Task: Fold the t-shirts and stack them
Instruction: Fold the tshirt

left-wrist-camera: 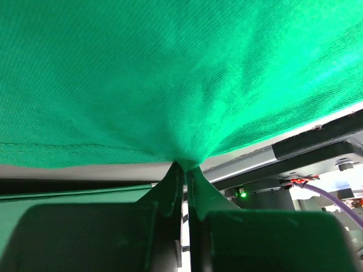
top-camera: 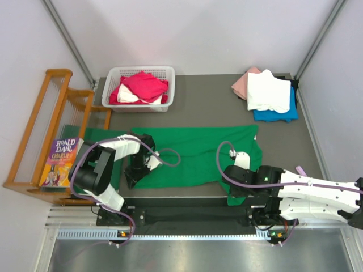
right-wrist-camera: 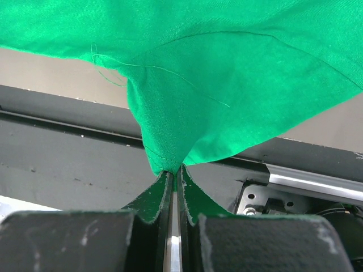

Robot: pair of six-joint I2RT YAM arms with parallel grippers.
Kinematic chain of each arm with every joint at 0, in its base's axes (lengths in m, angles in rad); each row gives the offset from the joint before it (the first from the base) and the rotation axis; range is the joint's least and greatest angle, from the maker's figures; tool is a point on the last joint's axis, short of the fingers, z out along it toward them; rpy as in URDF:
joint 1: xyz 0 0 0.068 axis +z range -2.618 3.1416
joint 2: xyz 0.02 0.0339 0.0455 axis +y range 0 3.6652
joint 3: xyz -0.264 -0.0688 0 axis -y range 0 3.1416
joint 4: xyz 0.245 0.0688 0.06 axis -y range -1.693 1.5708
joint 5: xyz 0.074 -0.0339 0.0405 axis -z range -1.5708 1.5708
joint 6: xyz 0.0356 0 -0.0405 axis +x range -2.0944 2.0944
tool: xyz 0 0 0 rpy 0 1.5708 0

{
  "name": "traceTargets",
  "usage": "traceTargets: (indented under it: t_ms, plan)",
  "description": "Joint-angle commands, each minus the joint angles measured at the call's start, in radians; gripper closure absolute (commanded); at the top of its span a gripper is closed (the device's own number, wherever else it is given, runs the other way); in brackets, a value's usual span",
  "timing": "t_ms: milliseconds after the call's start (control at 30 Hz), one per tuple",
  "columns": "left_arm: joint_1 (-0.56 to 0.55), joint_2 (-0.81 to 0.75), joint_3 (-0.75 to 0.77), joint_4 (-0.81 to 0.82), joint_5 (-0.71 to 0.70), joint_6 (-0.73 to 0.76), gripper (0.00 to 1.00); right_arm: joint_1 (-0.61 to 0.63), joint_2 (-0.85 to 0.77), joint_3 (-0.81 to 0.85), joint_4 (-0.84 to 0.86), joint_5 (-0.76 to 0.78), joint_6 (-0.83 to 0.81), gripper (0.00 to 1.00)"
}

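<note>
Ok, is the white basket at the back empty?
No, the basket holds a red shirt and some white cloth.

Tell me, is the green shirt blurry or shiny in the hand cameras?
Left wrist: the shirt fills the view, weave sharp, with a brighter patch at the right; the fingers are dark. Right wrist: threads and hem crisp, even light. Top external: even light, no glare.

Robot lab cell, white panel walls [top-camera: 198, 34], aluminium frame posts [top-camera: 68, 39], grey table [top-camera: 210, 107].

white walls [top-camera: 198, 34], grey table [top-camera: 210, 102], wooden rack [top-camera: 58, 75]
</note>
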Motion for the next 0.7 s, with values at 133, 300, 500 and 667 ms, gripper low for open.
traceTargets:
  t_ms: [133, 300, 500, 667]
  plan:
    - [-0.003, -0.045, 0.025, 0.045, 0.018, 0.008, 1.00, -0.018, -0.010, 0.049, 0.006, 0.023, -0.010, 1.00]
    - [-0.002, -0.128, 0.135, -0.056, -0.042, 0.015, 1.00, -0.021, -0.001, 0.078, 0.001, 0.027, -0.025, 1.00]
    - [0.000, -0.259, 0.285, -0.224, -0.034, 0.034, 1.00, -0.019, -0.010, 0.101, -0.027, 0.015, -0.028, 1.00]
    - [0.000, -0.354, 0.211, -0.259, -0.053, 0.051, 1.00, -0.019, -0.055, 0.068, -0.004, -0.035, -0.016, 1.00]
